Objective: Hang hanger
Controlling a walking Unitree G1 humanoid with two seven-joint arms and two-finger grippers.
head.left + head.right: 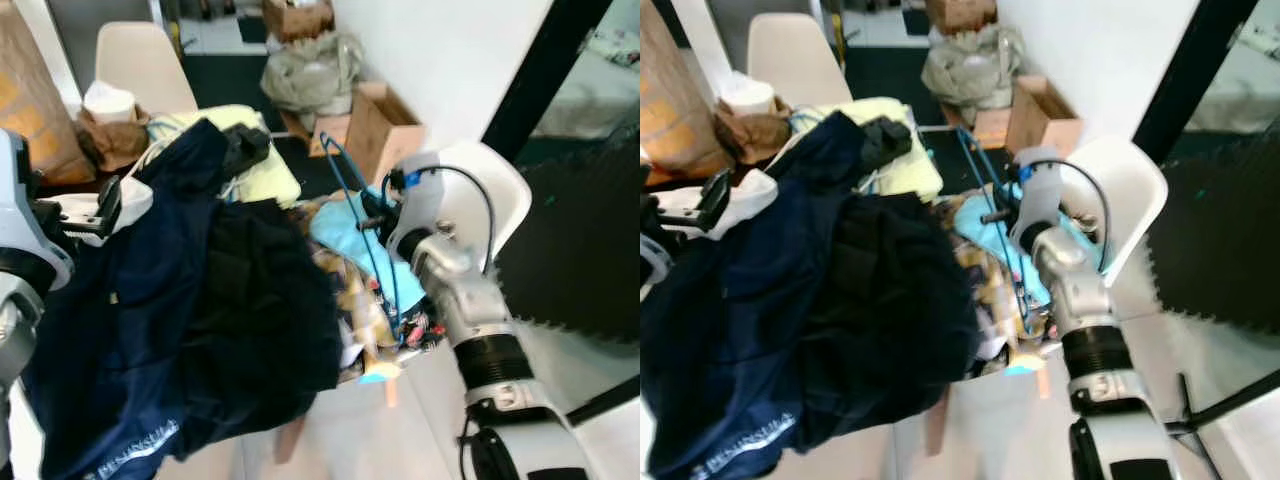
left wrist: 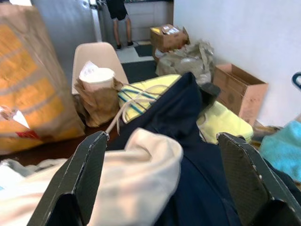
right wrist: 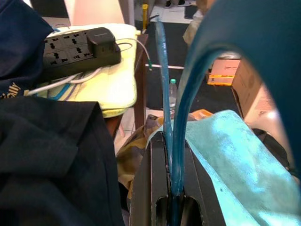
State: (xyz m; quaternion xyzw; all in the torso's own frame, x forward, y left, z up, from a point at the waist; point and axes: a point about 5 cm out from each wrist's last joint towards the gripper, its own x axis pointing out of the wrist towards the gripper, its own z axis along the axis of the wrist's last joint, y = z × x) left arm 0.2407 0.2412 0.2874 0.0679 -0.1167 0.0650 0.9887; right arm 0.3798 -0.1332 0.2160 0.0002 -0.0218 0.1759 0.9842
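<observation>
While the left pincer [image 2: 162, 181] hovers with its fingers [image 2: 84, 174] spread wide apart over a white cloth [image 2: 136, 174], the right pincer [image 3: 170, 188] is clamped shut on a blue hanger [image 1: 352, 205].

Containers first. A brown paper bag [image 2: 96, 96] stands on the dark bench [image 2: 51, 148] with a white cup or wad [image 2: 96, 76] in its mouth; what else it holds cannot be told. A larger tan and orange bag [image 2: 33, 80] stands beside it. Against the white wall sits an open cardboard box [image 1: 385, 125], its inside not readable, and a second box [image 2: 167, 35] lies farther back. Between them a grey-green sack [image 1: 310, 70] slumps on the floor.

The hanger is held near the teal cloth [image 1: 350, 235], in front of a white chair [image 1: 495, 185]. Its thin blue wire runs up and away from the pincer, long axis roughly upright and leaning toward the far room. In the right wrist view two strands leave the closed fingers: one straight, one curving over in a broad arc.

A navy garment [image 1: 150, 330] drapes over the heap in the middle, with a black one [image 1: 265, 300] beside it. Behind lies a yellow towel [image 3: 110, 80] carrying a black power strip [image 3: 77, 47]. A beige chair [image 1: 140, 60] stands at the back. A person's legs [image 2: 120, 23] show in the far doorway.
</observation>
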